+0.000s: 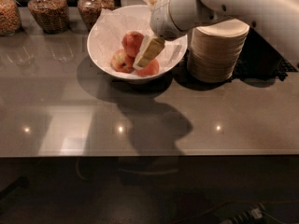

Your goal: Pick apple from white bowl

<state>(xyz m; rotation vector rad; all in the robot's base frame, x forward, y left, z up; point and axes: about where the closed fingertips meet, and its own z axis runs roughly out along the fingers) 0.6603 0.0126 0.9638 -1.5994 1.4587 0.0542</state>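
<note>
A wide white bowl (105, 50) lined with crumpled white paper stands on the grey counter. Three apples lie in it: a deep red apple (132, 42) at the back, a paler yellow-pink one (121, 61) at the left front, and an orange-red one (150, 69) at the right front. My gripper (145, 56) reaches down from the upper right into the bowl. Its cream fingers (150, 49) hang right beside the red apple, on its right, and above the orange-red one.
A stack of small cream disposable bowls (217, 50) stands just right of the white bowl, under my arm (224, 3). Glass jars of grain (46, 8) line the back left. The counter's front edge runs across the lower half.
</note>
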